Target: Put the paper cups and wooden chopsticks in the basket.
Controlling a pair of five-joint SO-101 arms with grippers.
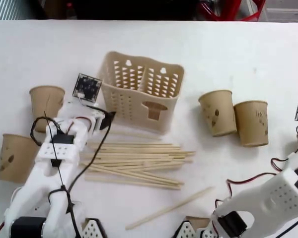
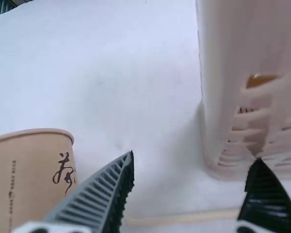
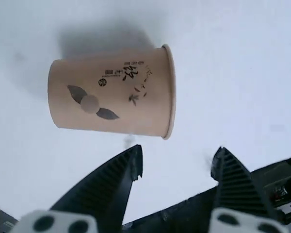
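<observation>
Chopsticks [image 1: 139, 163]: heaped on counter [image 1: 238, 59] just before basket [image 1: 141, 91]. Left gripper [image 2: 194, 158]: wide, empty, at basket's near-left corner. Right gripper [image 3: 179, 149]: wide, empty, cup [image 3: 111, 99] ahead. Cups [image 1: 46, 106]: two left of basket, at least three right.

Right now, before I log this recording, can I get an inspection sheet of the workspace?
Surface: white table.
Job's things: basket mid-table; paper cups outside it on both sides; chopsticks piled in front; stray chopstick apart.
Clutter: nothing seen.
Grippers: left gripper open beside the basket; right gripper open near a cup.
Cables: black lead along left arm; red wires by right arm.
Surroundings: red object beyond the far edge.
</observation>
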